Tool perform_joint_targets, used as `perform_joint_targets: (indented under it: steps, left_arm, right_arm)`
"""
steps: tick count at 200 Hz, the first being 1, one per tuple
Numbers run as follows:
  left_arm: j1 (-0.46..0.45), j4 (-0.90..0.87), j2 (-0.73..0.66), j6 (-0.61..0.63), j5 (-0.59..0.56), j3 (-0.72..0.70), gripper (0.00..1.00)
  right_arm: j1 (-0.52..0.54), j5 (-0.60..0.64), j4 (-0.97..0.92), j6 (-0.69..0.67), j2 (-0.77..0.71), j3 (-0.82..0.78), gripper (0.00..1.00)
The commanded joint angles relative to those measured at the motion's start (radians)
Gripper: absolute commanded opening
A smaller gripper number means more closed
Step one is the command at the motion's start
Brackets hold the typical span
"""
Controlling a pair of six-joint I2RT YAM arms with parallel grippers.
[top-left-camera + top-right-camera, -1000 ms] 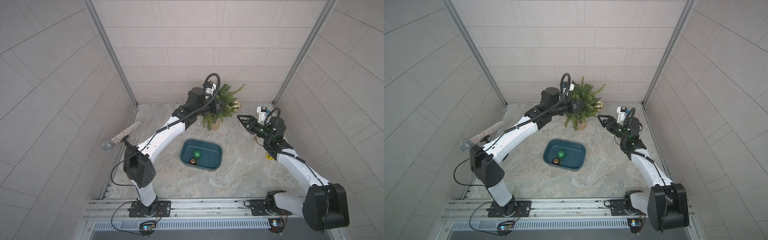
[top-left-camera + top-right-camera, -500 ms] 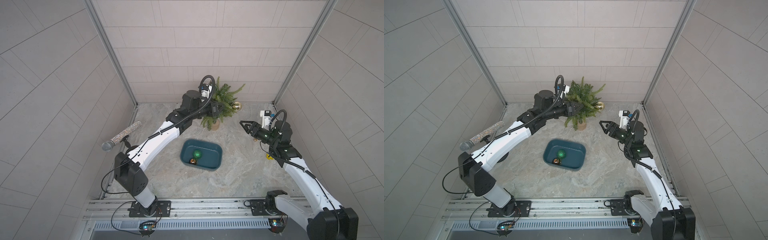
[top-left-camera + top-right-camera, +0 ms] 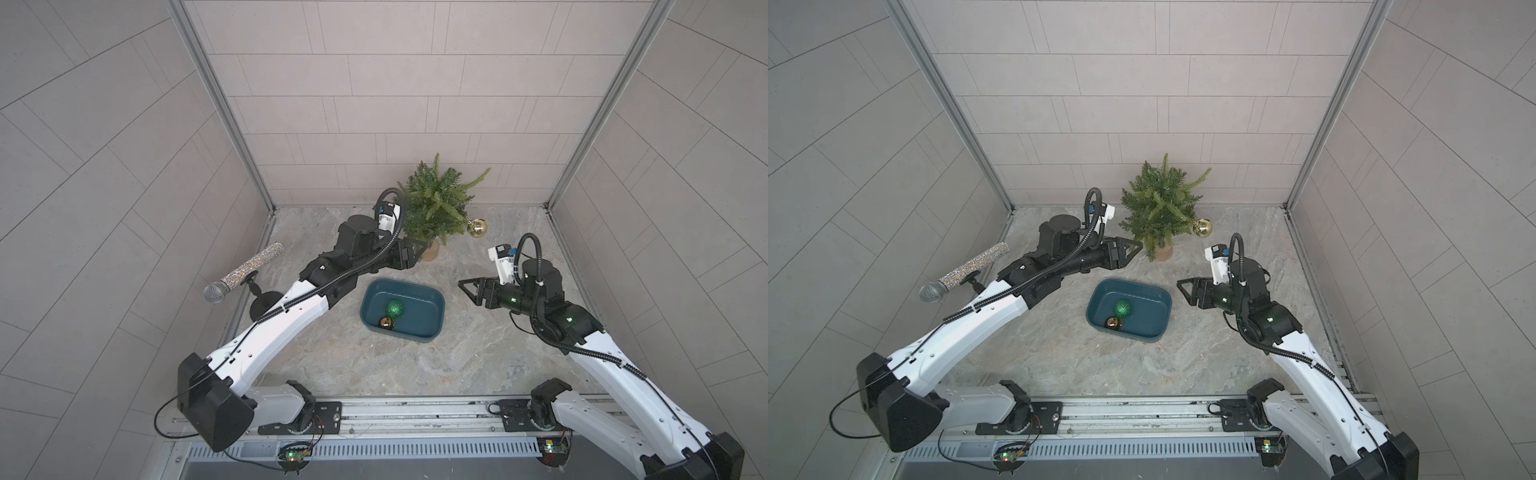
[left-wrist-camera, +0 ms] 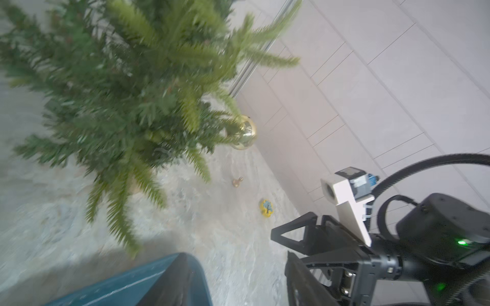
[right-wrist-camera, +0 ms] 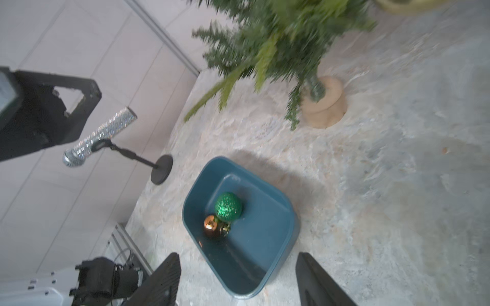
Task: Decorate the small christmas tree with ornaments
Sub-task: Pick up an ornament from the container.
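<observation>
Right wrist view looks into the teal bin (image 5: 265, 225), which holds the green ornament (image 5: 228, 206) and the copper ornament (image 5: 213, 225), touching. Both are probably light, slick and brittle, so best pinched gently at the cap. The right pincer (image 5: 237, 255) gapes empty to the right of the bin. The gold ornament (image 3: 476, 228) hangs on the small christmas tree (image 3: 436, 203) at the table's back. The left pincer (image 3: 1127, 251), beside the tree, is spread.
</observation>
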Motion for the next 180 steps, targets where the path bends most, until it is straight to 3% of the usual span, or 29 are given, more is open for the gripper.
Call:
perform_joint_targets:
  steps: [1,33,80,124,180]
  left_arm:
    - [0.002,-0.08,-0.07,0.022,-0.098,-0.085,0.64]
    - [0.025,-0.171,-0.162,-0.016,-0.219,-0.225,0.7]
    - [0.1,-0.208,-0.349,-0.14,-0.295,-0.43,0.77]
    - [0.147,-0.231,-0.44,-0.184,-0.303,-0.507,0.78]
    - [0.174,-0.224,-0.475,-0.202,-0.281,-0.553,0.78]
  right_arm:
    - [0.099,0.124,-0.043,-0.067,0.031,0.008,0.72]
    - [0.239,0.21,-0.008,-0.073,0.135,0.014,0.76]
    - [0.369,0.239,0.103,-0.05,0.342,0.065,0.83]
    - [0.403,0.224,0.187,-0.001,0.544,0.143,0.85]
    - [0.407,0.256,0.158,0.037,0.755,0.282,0.86]
